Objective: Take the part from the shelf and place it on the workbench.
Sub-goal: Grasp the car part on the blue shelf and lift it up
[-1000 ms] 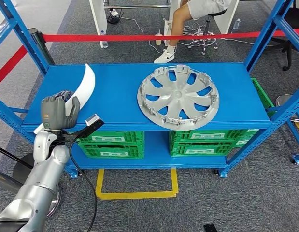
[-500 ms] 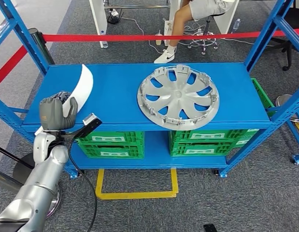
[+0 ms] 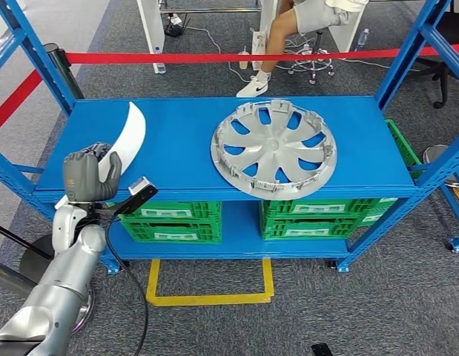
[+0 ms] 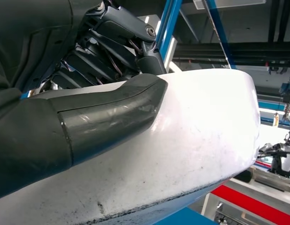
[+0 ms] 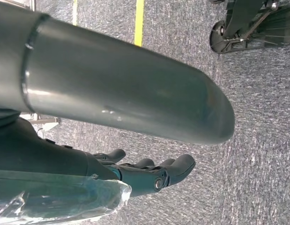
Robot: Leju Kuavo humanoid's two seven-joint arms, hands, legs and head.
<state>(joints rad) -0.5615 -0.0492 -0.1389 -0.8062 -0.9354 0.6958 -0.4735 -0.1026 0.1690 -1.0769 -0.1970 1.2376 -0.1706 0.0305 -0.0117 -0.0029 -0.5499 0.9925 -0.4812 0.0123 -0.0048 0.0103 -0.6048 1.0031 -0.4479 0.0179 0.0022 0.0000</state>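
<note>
Left hand (image 3: 84,175) has the curved white plastic part (image 3: 127,133) clamped between thumb and fingers.
Its long axis rises up and away from the hand over the blue metal shelf (image 3: 182,159); the right hand (image 5: 150,171) hangs empty, fingers loosely apart.

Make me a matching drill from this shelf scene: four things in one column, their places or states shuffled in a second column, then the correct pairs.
Things:
1. white curved part
2. silver wheel cover
3. green crates
4. right hand

Places or states:
A. on the lower shelf level
B. hanging over grey carpet, holding nothing
C. lying flat on the blue shelf top
D. held by the left hand

Pairs: 1-D, 2-C, 3-A, 4-B
</note>
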